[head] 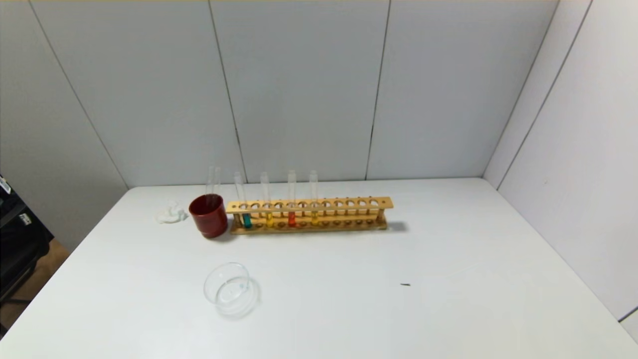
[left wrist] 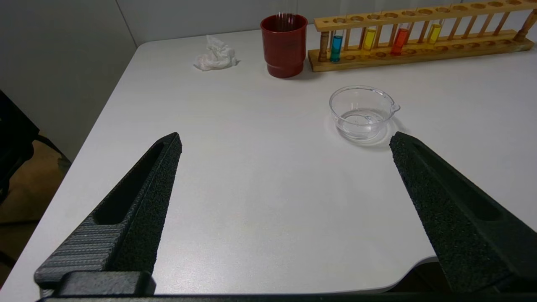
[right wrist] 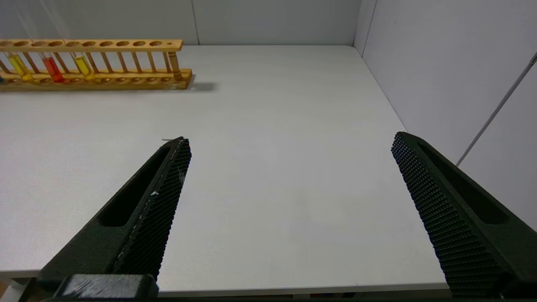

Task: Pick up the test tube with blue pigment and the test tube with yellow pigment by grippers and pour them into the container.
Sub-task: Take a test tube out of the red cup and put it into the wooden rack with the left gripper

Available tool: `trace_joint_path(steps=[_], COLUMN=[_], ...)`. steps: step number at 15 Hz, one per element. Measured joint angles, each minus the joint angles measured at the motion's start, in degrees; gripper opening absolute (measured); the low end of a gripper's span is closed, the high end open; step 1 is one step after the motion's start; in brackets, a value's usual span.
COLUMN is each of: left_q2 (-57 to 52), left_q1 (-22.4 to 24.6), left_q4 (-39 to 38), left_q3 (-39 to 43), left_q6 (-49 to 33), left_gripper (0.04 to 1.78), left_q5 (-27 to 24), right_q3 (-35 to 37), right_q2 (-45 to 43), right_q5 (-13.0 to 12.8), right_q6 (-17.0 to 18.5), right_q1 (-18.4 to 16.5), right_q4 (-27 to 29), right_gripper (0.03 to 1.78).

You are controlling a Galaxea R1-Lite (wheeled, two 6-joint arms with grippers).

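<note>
The test tube with blue pigment [head: 245,219] stands at the left end of a wooden rack [head: 349,203]; it also shows in the left wrist view [left wrist: 336,47]. Two tubes with yellow pigment [head: 269,219] [head: 314,218] stand either side of a red-orange tube [head: 291,219]. The container [head: 229,289], a clear glass dish, sits in front of the rack, nearer me. My left gripper [left wrist: 285,140] is open and empty over the table's near edge, short of the dish [left wrist: 361,112]. My right gripper [right wrist: 289,140] is open and empty over the near right of the table. Neither gripper shows in the head view.
A dark red cup [head: 208,215] with empty clear tubes in it stands left of the rack. A crumpled white tissue [head: 171,214] lies left of the cup. A small dark speck [head: 405,284] lies mid-table. Grey walls close the back and right.
</note>
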Motion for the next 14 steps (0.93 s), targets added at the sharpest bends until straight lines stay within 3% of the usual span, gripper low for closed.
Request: trace_joint_path(steps=[14], left_q2=[0.0], left_q1=[0.0], left_q4=[-0.2], left_q3=[0.0], left_q6=[-0.9], left_gripper=[1.75], left_q5=[0.5], right_q3=[0.0], right_q2=[0.0], right_q5=[0.0], right_q6=[0.0], right_q1=[0.0], right_q4=[0.0], right_gripper=[1.75])
